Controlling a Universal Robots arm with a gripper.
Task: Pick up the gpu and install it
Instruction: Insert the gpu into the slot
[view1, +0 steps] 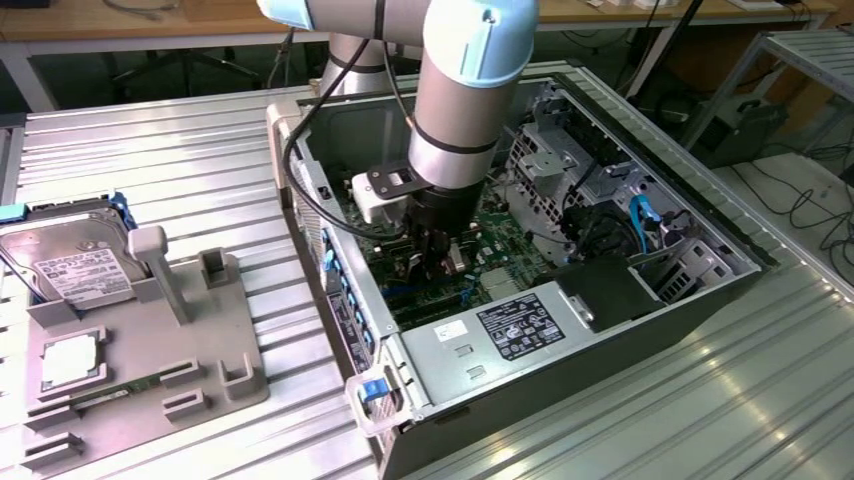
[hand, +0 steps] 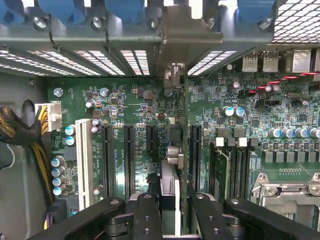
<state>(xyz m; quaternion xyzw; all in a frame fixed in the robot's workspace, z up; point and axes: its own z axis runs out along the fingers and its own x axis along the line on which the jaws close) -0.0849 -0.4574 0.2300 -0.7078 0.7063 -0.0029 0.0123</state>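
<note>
**tinkerer_01:** So where's the card at right now?

**benchrat:** Closest thing in the wrist view is the gripper (hand: 171, 200), black fingers (hand: 146, 215) pinched in narrow on the graphics card (hand: 176, 165). You're looking at the card edge-on, standing upright between the fingers and running away from the camera over the green motherboard (hand: 125, 100). It sits in the gap between two of the long black slots (hand: 129, 160), one on either side. Can't tell if its bottom edge is actually seated in a slot or just above the board.

**tinkerer_01:** And further in?

**benchrat:** A white slot (hand: 83, 160) off to one side, a braided cable bundle (hand: 25, 135) beyond that, and the far end of the card reaches the case's rear wall with the vented slot covers (hand: 80, 60) and blue clips (hand: 70, 10).

**tinkerer_01:** What about from outside?

**benchrat:** In the exterior view the arm (view1: 461, 90) reaches straight down into the open computer case (view1: 694, 280), gripper (view1: 445, 262) low over the board. Power supply (view1: 514, 330) with its label sits at the near end of the case. Off to the exterior view's left, well apart from the case, there's a grey holder tray (view1: 200, 370) on the metal table (view1: 160, 150), with a hard drive (view1: 74, 260) propped in it.
</note>
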